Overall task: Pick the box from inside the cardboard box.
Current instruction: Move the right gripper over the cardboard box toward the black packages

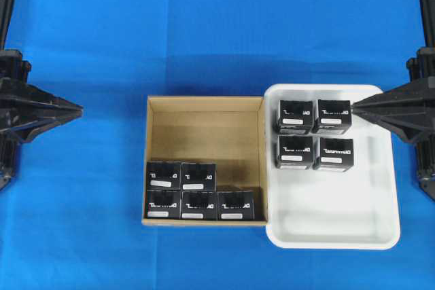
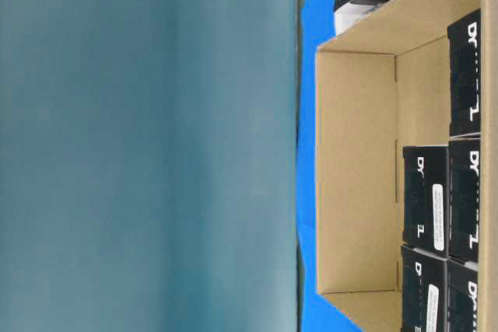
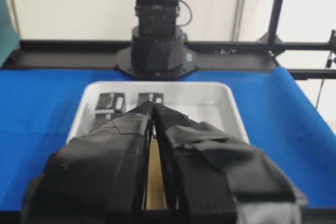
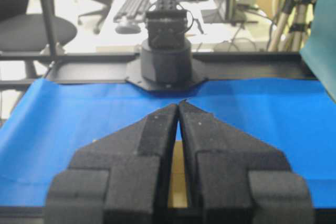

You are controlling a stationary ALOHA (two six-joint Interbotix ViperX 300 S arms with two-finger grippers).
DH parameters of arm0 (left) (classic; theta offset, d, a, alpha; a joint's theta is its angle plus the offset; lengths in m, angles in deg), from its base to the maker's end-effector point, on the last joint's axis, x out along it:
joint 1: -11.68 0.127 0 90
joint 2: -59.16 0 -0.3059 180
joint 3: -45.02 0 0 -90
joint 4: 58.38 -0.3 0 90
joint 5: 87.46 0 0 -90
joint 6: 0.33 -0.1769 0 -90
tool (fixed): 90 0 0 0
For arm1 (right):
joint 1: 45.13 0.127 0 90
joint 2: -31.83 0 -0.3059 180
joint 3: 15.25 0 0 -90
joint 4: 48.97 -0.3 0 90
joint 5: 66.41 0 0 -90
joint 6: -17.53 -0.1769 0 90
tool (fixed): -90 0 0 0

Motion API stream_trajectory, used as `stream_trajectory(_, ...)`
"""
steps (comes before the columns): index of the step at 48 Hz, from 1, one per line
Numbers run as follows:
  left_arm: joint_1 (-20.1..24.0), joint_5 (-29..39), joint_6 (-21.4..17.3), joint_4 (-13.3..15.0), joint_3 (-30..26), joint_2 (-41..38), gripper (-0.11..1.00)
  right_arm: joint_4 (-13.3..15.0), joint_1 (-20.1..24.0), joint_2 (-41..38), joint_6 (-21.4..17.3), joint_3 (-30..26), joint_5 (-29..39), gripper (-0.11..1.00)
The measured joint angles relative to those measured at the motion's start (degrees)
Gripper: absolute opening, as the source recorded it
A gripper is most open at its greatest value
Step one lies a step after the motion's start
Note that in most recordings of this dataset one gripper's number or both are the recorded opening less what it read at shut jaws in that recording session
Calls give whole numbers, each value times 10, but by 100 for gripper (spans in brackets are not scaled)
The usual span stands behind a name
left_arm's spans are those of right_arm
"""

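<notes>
The cardboard box [image 1: 206, 120] sits mid-table on the blue cloth [image 1: 88, 222], well inboard of the left gripper [image 1: 80, 108], which hangs at the table's left side with its jaws pressed together and nothing between them. The white tray [image 1: 333, 232] butts against the carton's side wall, and the right gripper [image 1: 353, 108], likewise closed and empty, has its tip over the tray's far part beside one of four black boxes already parked there in a tidy square. Five more remain in the carton, packed against its near wall, farther from both grippers than the bare tan floor. The two boxes in the short back row look easiest: open floor lies behind them, though neighbours and walls crowd the other sides.
</notes>
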State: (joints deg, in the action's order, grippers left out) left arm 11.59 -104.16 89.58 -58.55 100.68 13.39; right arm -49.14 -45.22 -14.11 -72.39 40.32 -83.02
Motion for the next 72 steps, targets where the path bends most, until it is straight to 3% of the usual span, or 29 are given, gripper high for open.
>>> stream_trajectory(3,0,2,1,-3,-4,-2,8,-3,0,-3,-4,-1,4,17)
stream_trajectory(10,1,13,1,-6,-18,-4,-6,-31,-1,-25,-21,-24,90,2)
stream_trajectory(30,1,65,1,-7,-31,-4,-6,-40,3,-175,-80,-185,372,1)
stream_trajectory(40,2,72,1,-6,-31,-4,-6,-42,16,-291,-83,-272,461,1)
stream_trajectory(55,3,85,1,-6,-33,2,-6,-42,16,-458,-76,-428,657,1)
stream_trajectory(63,4,96,1,-7,-34,4,-6,-41,11,-528,-76,-495,704,1)
stream_trajectory(72,4,97,1,-7,-34,4,-6,-41,10,-588,-70,-548,714,1)
